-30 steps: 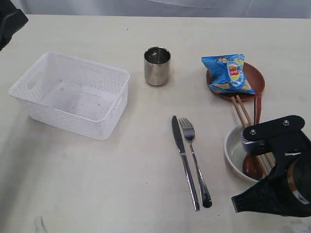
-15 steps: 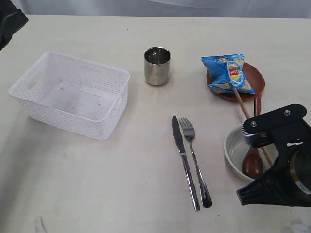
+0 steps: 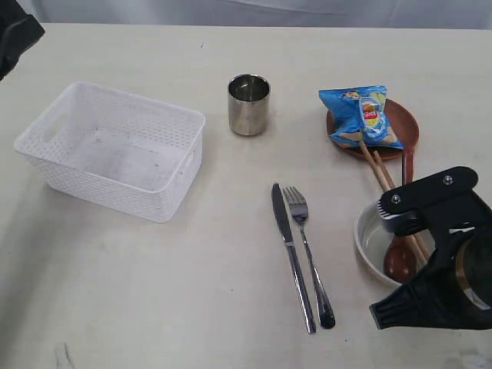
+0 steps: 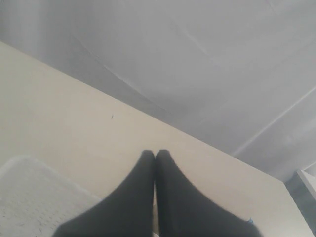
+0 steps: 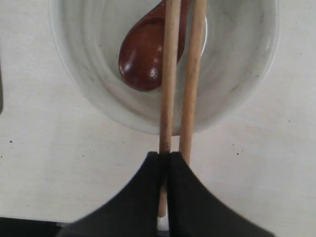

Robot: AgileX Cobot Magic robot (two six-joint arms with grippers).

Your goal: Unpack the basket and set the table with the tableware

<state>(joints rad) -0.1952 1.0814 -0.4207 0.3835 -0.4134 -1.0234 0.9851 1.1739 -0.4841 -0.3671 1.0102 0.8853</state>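
R hand, gripping chopsticks, shifted; far tips now nearer snack bag.

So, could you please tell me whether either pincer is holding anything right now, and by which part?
The right pincer is shut on the chopsticks, near their end that lies outside the bowl; the left pincer holds nothing.

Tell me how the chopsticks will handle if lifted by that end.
The chopsticks look like stiff, thin wood, so probably light and unbending. The right gripper pinches them near one end, so the long free length over the bowl may swing or splay. Slim and smooth, one could slip out.
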